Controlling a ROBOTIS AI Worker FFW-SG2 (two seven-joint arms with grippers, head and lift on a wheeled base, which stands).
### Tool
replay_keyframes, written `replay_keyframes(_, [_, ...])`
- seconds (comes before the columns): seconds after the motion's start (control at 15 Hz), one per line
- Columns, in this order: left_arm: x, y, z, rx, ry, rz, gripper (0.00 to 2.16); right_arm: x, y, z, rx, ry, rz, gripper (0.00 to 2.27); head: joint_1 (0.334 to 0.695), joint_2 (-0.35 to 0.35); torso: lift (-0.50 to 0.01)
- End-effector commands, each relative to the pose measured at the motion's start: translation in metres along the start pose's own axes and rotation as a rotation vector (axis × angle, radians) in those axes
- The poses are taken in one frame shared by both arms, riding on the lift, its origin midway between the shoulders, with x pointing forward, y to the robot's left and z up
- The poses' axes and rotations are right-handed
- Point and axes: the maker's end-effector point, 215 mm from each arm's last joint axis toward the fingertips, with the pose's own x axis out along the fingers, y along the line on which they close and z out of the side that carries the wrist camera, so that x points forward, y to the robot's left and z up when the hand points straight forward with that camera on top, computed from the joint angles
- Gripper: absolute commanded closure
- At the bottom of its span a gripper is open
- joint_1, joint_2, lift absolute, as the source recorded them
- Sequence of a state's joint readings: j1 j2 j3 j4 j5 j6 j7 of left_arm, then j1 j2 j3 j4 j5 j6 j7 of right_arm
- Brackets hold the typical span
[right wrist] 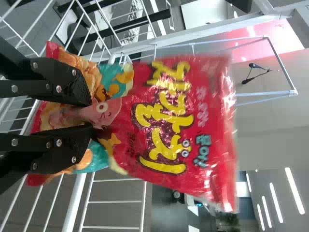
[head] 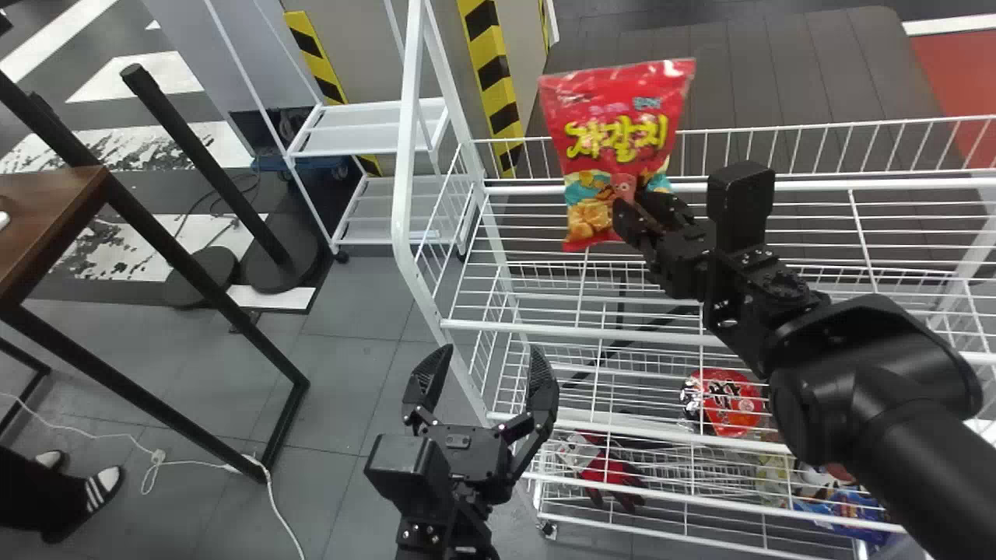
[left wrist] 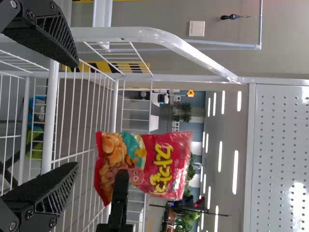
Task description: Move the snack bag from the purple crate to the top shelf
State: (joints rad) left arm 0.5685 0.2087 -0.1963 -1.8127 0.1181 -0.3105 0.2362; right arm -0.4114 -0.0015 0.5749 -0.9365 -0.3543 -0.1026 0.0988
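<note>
The head view takes in the rack's (head: 405,179) lower tiers and the left gripper (head: 490,362), jaws apart, while the left wrist view adds a flat panel (left wrist: 280,154) pierced with round holes. At the rack's top shelf (head: 591,187), the right gripper's (head: 632,206) jaws clamp the glossy, pillow-shaped snack bag (head: 618,140), its film puckered between them.
</note>
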Motion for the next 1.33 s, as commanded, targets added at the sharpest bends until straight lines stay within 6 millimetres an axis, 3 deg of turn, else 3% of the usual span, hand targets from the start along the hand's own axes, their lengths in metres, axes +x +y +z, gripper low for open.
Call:
replay_keyframes(0.0, [0.001,0.000,0.000,0.001,-0.002,-0.001,0.08,0.000,-0.008,0.005,-0.003,-0.023,-0.020,0.83,0.695,0.268,0.000])
replay_keyframes(0.07, [0.002,0.000,0.000,0.000,-0.002,0.000,0.08,0.001,-0.009,0.006,-0.002,-0.027,-0.022,0.74,0.695,0.263,0.000])
replay_keyframes(0.13, [0.003,0.000,0.001,0.001,-0.003,0.000,0.08,0.001,-0.009,0.008,-0.003,-0.033,-0.022,0.42,0.695,0.260,0.000])
replay_keyframes(0.2, [0.004,0.000,0.001,0.000,-0.005,0.001,0.08,0.001,-0.009,0.010,-0.003,-0.039,-0.022,0.29,0.695,0.257,0.000])
replay_keyframes(0.6, [0.005,0.000,-0.001,0.000,-0.001,0.000,0.08,-0.005,0.001,0.010,-0.013,-0.065,-0.010,0.23,0.695,0.257,0.000])
replay_keyframes(0.8, [0.005,0.000,-0.004,-0.001,0.004,0.002,0.08,-0.019,0.032,0.010,-0.022,-0.094,0.027,0.17,0.695,0.264,0.000])
replay_keyframes(0.93, [0.006,0.000,-0.002,-0.004,0.002,0.003,0.08,-0.037,0.071,0.037,-0.026,-0.168,0.067,0.17,0.695,0.287,0.000])
replay_keyframes(1.07, [0.009,0.001,0.002,-0.007,-0.007,0.005,0.08,-0.053,0.090,0.067,0.018,-0.212,0.075,0.17,0.695,0.308,0.000])
replay_keyframes(1.13, [0.010,0.000,0.004,-0.008,-0.011,0.004,0.08,-0.063,0.092,0.091,0.049,-0.258,0.064,0.17,0.695,0.318,0.000])
replay_keyframes(1.2, [0.010,0.000,0.005,-0.009,-0.014,0.004,0.08,-0.071,0.088,0.092,0.070,-0.245,0.055,0.17,0.695,0.332,0.000])
replay_keyframes(1.27, [0.010,-0.001,0.007,-0.010,-0.017,0.002,0.08,-0.086,0.062,0.085,0.061,-0.213,0.000,0.17,0.695,0.333,0.000])
